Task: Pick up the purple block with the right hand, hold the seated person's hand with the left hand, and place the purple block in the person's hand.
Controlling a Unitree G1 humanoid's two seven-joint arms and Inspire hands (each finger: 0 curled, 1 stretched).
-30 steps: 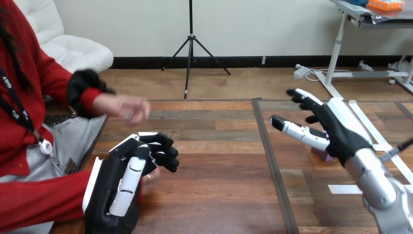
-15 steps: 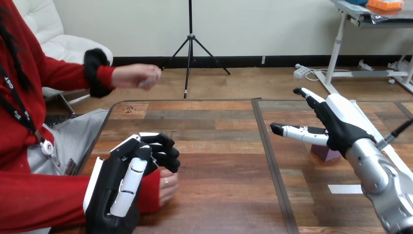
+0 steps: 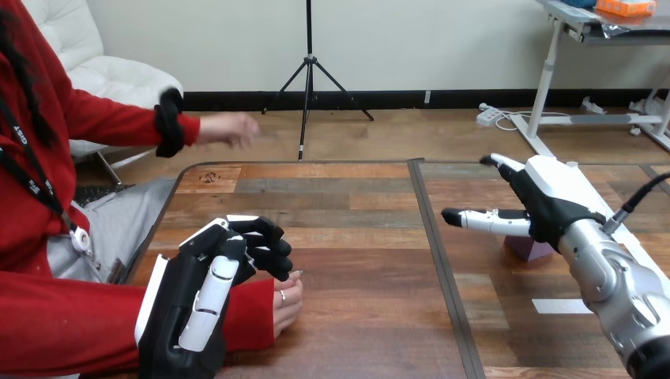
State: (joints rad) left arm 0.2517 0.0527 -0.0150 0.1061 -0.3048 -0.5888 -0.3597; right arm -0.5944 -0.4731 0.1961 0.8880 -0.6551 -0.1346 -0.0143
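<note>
R fingers straight and spread, thumb out to the left, nothing in them: our right hand [image 3: 553, 209] is open and hangs over the right half of the table [image 3: 355, 237]. The purple block [image 3: 528, 249] sits on the wood directly under it, partly hidden by the palm; we can't tell if they touch.

L fingers curled tight w/ nothing visible in them. Our left hand [image 3: 209, 296] is raised at the near left, back shell toward us. The person's hand at the lower left [image 3: 286, 304] rests on the table under those curled fingers, partly behind the hand; we see none of them round it. The person's other hand [image 3: 229, 129] is raised beyond the far edge.

Surface: plank-pattern wood, brown and grey boards. A dark strip [image 3: 437, 245] runs near to far down the middle. A white tape rectangle [image 3: 558, 305] lies by the R forearm.
</note>
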